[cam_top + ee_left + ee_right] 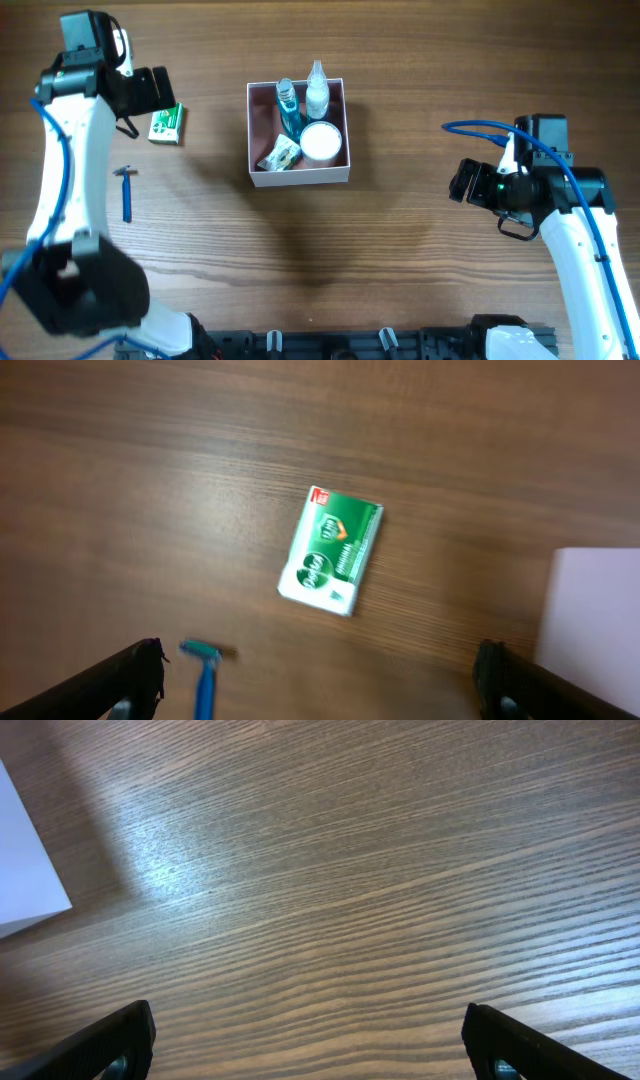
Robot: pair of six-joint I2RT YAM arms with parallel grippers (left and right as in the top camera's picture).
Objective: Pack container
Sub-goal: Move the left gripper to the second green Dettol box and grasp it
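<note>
Container (300, 176): in the overhead view it sits on the table (420, 70), at mid-width toward the far edge, open side up, with white walls and a pink inside. It holds four items: a blue bottle (289, 108) and a clear bottle (317, 88) lying side by side in the far half, a round white-lidded jar (321, 141) in the near right corner, and a small packet (280, 154) in the near left corner. A green box (166, 123) lies flat on the table to the container's left, apart from it. A blue razor (127, 192) lies further left and nearer, clear of both. The left gripper (160, 90) is just beside the green box, on its far side. The right gripper (458, 181) is well to the right of the container, pointing toward it.

Left wrist view, slightly blurred: the left gripper (320, 658) has its jaws wide apart with nothing between them. The green box (331, 551) lies ahead on bare wood, not touched. The razor (203, 670) head shows beside the left finger. A white wall of the container (590, 620) enters at the right edge.

Right wrist view: the right gripper (305, 1020) has its jaws wide apart and holds nothing, over bare wood. A white corner of the container (25, 870) shows at the left edge.
</note>
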